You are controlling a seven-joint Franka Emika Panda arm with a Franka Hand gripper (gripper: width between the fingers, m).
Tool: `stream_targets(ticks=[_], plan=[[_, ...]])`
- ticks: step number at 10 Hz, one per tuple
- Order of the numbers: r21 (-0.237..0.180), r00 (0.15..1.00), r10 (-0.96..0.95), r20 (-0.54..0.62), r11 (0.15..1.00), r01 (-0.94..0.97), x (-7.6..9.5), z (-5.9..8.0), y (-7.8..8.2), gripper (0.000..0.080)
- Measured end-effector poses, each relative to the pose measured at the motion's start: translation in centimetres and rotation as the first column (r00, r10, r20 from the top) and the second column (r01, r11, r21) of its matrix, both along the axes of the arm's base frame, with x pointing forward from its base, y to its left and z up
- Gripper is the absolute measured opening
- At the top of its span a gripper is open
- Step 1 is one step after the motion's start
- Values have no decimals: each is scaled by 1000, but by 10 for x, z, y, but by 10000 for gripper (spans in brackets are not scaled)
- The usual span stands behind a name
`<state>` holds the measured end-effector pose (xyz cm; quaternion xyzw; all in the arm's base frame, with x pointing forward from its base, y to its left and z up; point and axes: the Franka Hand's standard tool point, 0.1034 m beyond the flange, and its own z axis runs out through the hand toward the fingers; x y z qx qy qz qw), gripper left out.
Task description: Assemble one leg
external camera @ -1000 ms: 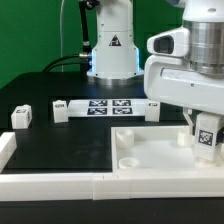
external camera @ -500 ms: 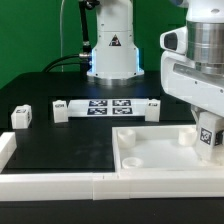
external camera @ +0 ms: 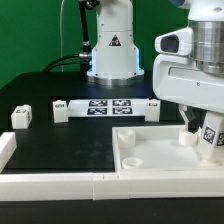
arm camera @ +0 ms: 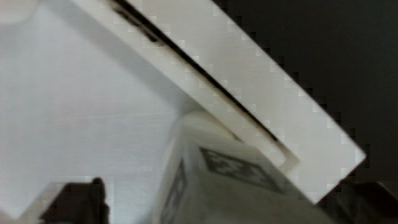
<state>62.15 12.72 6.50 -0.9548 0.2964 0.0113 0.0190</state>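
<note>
Exterior view: the gripper (external camera: 203, 132) is open around the leg (external camera: 210, 138), a small white block with a black-and-white tag on its face. The block sits tilted between the fingers. It is over the near corner of the white recessed panel (external camera: 150, 160), on the exterior view's right, just beside one of the panel's round recesses (external camera: 184, 139). Whether the leg's lower end touches the panel cannot be told from here.

The panel lies on the black surface (external camera: 60, 145). Beyond the panel's far edge lies the marker board (external camera: 105, 107), flat and close to the panel. A second small tagged white block (external camera: 22, 117) stands well apart from the panel, off toward the exterior view's left. The arm's base (external camera: 112, 50) rises behind the marker board, farther still from the panel.

In the wrist view the leg (arm camera: 231, 175) shows close up with its tag partly visible, just beside the panel's raised rim (arm camera: 249, 70). The black surface (arm camera: 338, 40) lies beyond that rim. One dark fingertip (arm camera: 75, 200) shows over the panel's pale floor.
</note>
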Motion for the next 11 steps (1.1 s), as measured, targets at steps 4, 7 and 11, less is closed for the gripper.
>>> stream_targets(ticks=[4,7,11], plan=[[-17,880,475,15,880,-474,-1,1,2,649],[-53,567,824,-2,566,-823,2,2,-6,649],[-52,520,854,-5,519,-853,2,1,-7,389]])
